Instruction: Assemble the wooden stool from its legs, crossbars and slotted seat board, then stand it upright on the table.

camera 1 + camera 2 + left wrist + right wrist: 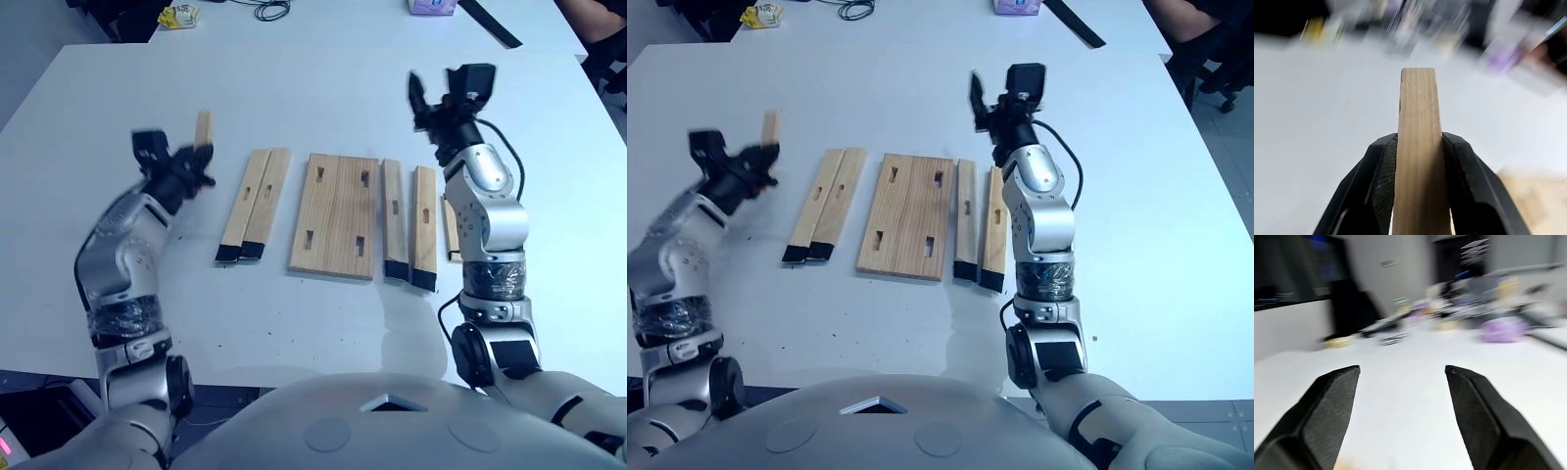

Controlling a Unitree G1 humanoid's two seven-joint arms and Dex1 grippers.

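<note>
The jaws of the left gripper were clenched on a short crossbar, which was held with its free end pointing forward, away from the gripper. This gripper was raised above the white worktop, just to the robot's left of the laid-out parts. The jaws of the right gripper were spread apart with nothing between them. It was held above the worktop beyond the far ends of the rightmost parts.

Between the two arms the slotted seat board was laid flat, and four slots were counted in it. Four legs were counted in all. The two left-hand legs were laid side by side and touching, just left of the board. The two right-hand legs were laid just right of it. Each leg had a black tip at its near end.

A further wooden strip was seen right of the legs, mostly covered by the right forearm, so its kind could not be told.

A yellow object and a purple box were seen on the surface behind the worktop.
</note>
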